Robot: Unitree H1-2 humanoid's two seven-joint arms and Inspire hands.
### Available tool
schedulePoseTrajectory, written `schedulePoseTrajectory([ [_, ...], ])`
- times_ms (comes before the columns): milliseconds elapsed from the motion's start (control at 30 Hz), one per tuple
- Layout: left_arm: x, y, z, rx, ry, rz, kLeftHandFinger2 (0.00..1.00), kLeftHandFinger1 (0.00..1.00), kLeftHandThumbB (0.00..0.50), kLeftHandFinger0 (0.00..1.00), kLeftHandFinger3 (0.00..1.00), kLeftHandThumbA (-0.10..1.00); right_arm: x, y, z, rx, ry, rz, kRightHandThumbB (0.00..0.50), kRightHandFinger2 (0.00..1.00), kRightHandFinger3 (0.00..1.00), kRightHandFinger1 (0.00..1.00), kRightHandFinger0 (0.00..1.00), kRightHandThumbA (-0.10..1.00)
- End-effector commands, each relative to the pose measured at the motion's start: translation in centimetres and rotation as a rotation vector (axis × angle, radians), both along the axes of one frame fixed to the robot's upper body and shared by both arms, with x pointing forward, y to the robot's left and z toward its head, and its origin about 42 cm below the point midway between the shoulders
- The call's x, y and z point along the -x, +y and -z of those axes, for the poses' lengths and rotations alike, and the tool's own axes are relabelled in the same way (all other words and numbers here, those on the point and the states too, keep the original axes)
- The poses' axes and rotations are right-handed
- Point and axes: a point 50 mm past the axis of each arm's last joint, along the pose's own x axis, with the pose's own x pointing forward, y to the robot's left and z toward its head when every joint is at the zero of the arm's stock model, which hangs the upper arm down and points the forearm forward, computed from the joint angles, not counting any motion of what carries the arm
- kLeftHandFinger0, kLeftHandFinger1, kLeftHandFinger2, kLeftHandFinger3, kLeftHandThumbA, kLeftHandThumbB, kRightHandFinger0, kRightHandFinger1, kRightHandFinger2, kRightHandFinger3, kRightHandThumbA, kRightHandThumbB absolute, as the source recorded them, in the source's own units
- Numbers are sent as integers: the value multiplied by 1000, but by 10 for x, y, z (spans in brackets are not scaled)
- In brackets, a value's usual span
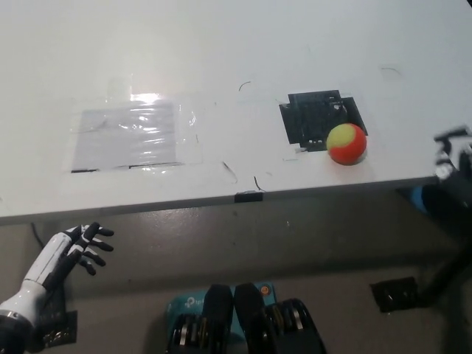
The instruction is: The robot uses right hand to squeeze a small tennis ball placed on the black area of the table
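A white surface [221, 44] fills the upper part of the head view, its front edge running across the middle, with darker floor below. On it, toward the right, sits a patch of black tape [313, 118], the marked spot for the task, and the ball [346, 143], yellow-green above and orange-red below, rests at the patch's lower right corner, overlapping its edge and close to the front edge of the surface. Nothing touches the ball; it lies free, within easy reach from the right side. To the left a clear taped sheet [133, 133] catches the glare of a light and plays no part here. The right hand [453, 158] shows only as a dark shape at the picture's right border, beyond the surface's edge and well apart from the ball; too little of it is in view to tell how its fingers stand. The left hand [70, 251] hangs idle below the surface at lower left, its fingers spread and holding nothing, kept clear because the squeeze is the right hand's job. The squeeze looks already over at this moment.
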Motion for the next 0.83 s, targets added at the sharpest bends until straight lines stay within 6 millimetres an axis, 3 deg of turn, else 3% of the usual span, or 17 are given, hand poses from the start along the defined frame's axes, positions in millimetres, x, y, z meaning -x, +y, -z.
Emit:
schedulePoseTrajectory([
  [0, -1, 9, -16, -38, -71, 5, 523, 425, 111, 375, 636, 999, 27, -26, 16, -473, -239, 26, 90, 2, 293, 0, 0, 221],
  [67, -2, 8, -16, -27, -76, 11, 522, 424, 100, 370, 630, 990, 28, -27, 38, -522, -194, 70, 108, 0, 248, 0, 0, 260],
  [133, -2, 8, -15, -24, -76, 11, 521, 422, 100, 369, 625, 985, 28, -26, 43, -539, -186, 79, 107, 0, 240, 0, 0, 285],
  [167, -2, 8, -15, -23, -72, 11, 521, 424, 124, 372, 626, 992, 28, -26, 53, -575, -147, 108, 106, 0, 245, 0, 0, 296],
  [267, -1, 8, -16, -26, -64, 2, 526, 434, 143, 382, 630, 1000, 27, -27, 71, -588, -85, 150, 71, 0, 261, 0, 0, 277],
  [333, -1, 8, -16, -24, -71, 10, 531, 436, 125, 383, 634, 1000, 26, -29, 84, -586, -25, 181, 82, 0, 252, 0, 0, 277],
  [600, -1, 7, -19, -13, -76, 1, 531, 441, 112, 380, 626, 989, 16, -32, 85, -505, 115, 146, 108, 0, 191, 0, 0, 323],
  [800, -4, 6, -21, -14, -84, 2, 527, 431, 107, 367, 622, 998, 11, -37, 84, -498, 230, 166, 89, 65, 328, 22, 18, 368],
])
